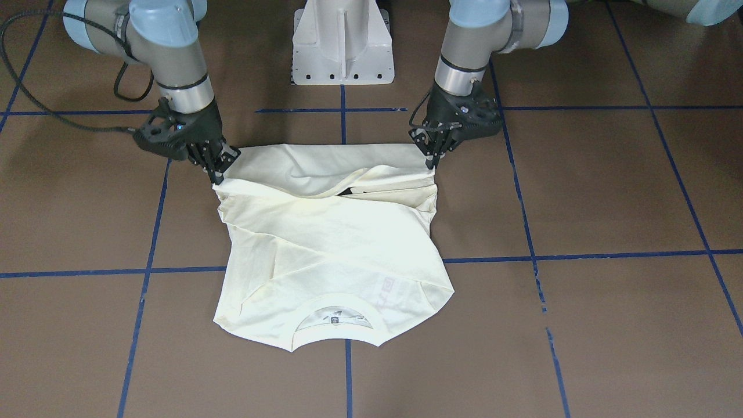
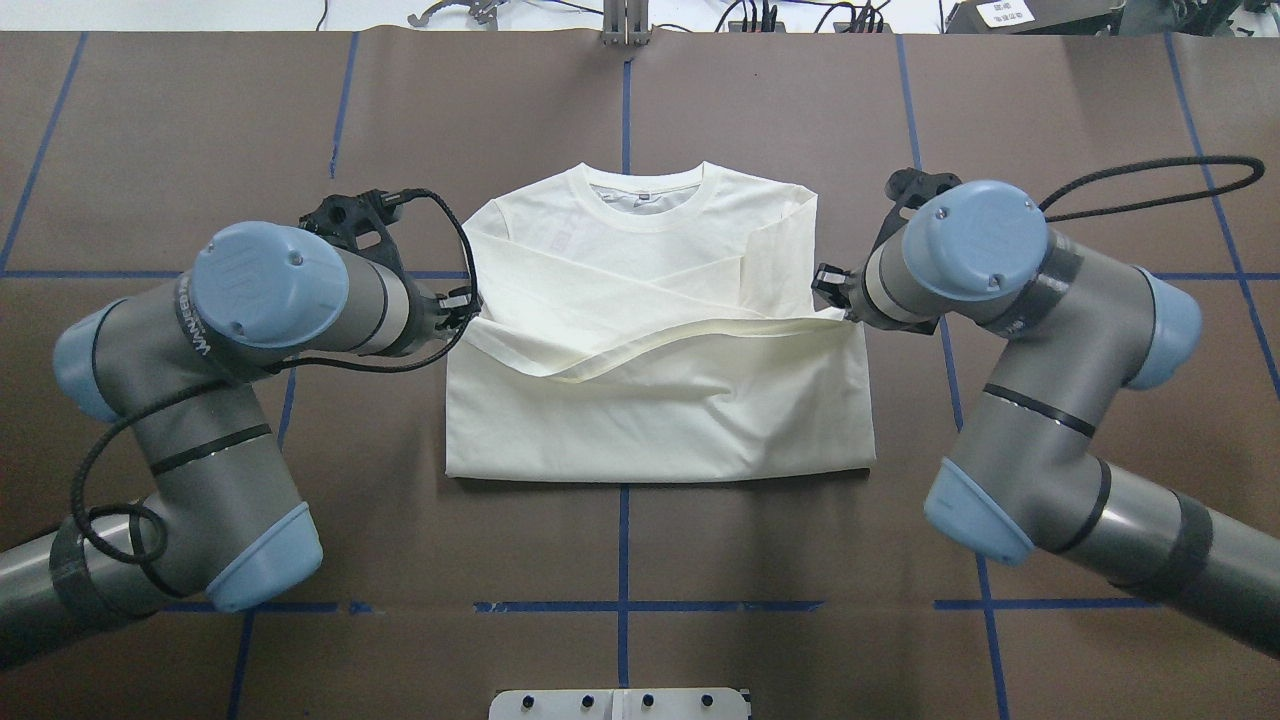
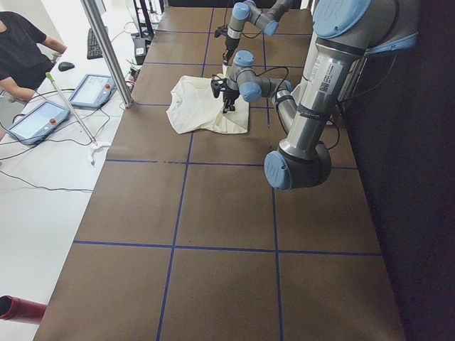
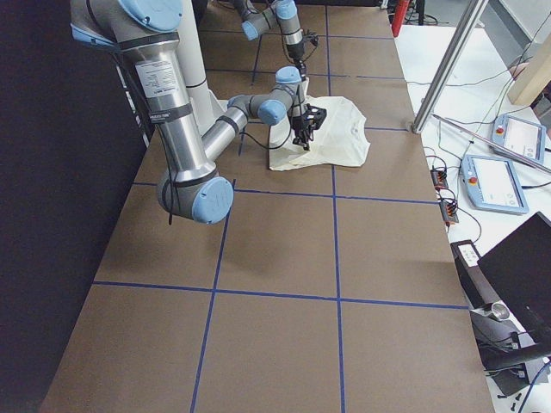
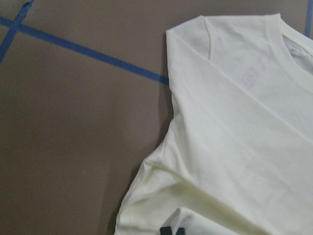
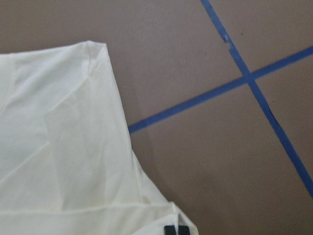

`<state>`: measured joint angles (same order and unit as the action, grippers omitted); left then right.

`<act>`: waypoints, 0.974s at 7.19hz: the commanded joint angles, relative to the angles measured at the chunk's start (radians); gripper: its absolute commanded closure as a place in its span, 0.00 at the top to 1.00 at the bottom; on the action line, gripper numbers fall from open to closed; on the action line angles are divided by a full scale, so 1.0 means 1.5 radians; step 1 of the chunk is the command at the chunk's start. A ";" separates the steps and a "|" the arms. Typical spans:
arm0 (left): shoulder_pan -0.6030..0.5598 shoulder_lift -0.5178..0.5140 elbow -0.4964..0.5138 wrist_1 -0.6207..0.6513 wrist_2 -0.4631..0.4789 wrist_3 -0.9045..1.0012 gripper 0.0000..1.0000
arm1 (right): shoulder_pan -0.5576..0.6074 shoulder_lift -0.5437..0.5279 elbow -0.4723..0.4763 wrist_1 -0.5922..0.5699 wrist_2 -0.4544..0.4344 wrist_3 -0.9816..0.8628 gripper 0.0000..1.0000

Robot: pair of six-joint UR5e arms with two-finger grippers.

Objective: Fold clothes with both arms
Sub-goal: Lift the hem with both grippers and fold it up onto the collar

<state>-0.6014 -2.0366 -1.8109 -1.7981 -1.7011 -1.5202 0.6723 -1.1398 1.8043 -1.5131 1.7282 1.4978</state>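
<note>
Midway through a hem-to-collar fold, judging by the layout. Holding the shirt (image 1: 325,244) by both hem corners: left claw (image 1: 432,158) pressed together on one corner, right claw (image 1: 217,171) pinching the other. Both poised roughly halfway from the fold line to the collar (image 1: 335,298). Otherwise lying on the table (image 1: 609,191), plain side up, sleeves crossed below the collar, collar end flat.

Risks from here:

- Sagging. Lifted hem drooping in the middle between the claws, away from the collar. Likely to land curved or creased unless pulled taut.
- Dragging. Danger of catching the crossed sleeves and bunching them toward the collar, from carrying the hem too low.
- Slipping. Possible loss of a corner from too shallow a pinch. Cannot tell the depth of bite from the wrist views, with only fingertips showing at the cloth's edge.
- Skewing. Crooked fold from one claw nearing the collar ahead of the other.

Best kept level, taut and in step, releasing just short of the collar.
</note>
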 commanded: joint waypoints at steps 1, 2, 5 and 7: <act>-0.056 -0.045 0.120 -0.075 0.001 0.045 0.00 | 0.053 0.082 -0.137 0.008 0.004 -0.043 0.00; -0.065 -0.052 0.169 -0.127 0.003 0.046 0.00 | 0.059 0.111 -0.201 0.064 0.003 -0.044 0.00; -0.084 -0.098 0.279 -0.195 0.021 0.049 0.00 | 0.070 0.161 -0.332 0.134 -0.004 -0.047 0.00; -0.083 -0.112 0.314 -0.221 0.021 0.048 0.06 | 0.069 0.161 -0.352 0.164 -0.004 -0.047 0.00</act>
<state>-0.7251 -2.1936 -1.3674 -2.1056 -1.6709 -1.4477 0.7766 -0.9022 1.2985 -1.2881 1.7238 1.4268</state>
